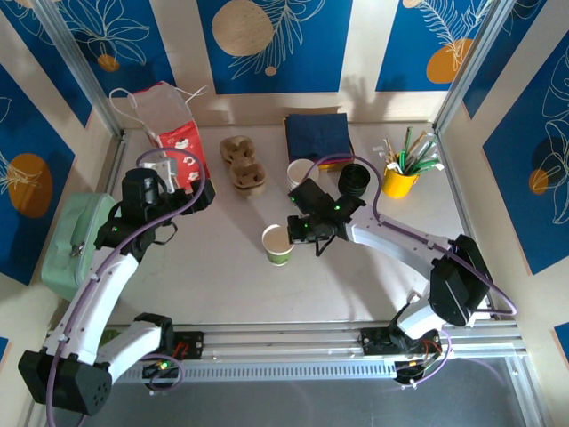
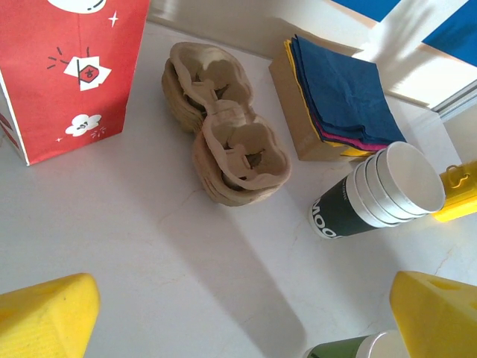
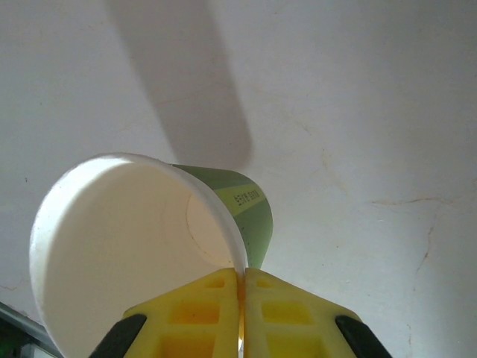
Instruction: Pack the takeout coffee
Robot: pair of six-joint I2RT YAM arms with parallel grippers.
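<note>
A single white paper cup with a green band stands upright mid-table, open-topped with no lid on it. My right gripper is shut on its rim: in the right wrist view the yellow fingers pinch the cup's wall, one inside and one outside. A stack of black lids sits behind the right arm. My left gripper hovers open to the left. Its yellow fingertips frame bare table, with that cup at the bottom edge.
A stack of lidless cups stands beside dark blue napkins. Brown pulp cup carriers and a red paper bag are at back left. A yellow stirrer holder stands right, a mint case left.
</note>
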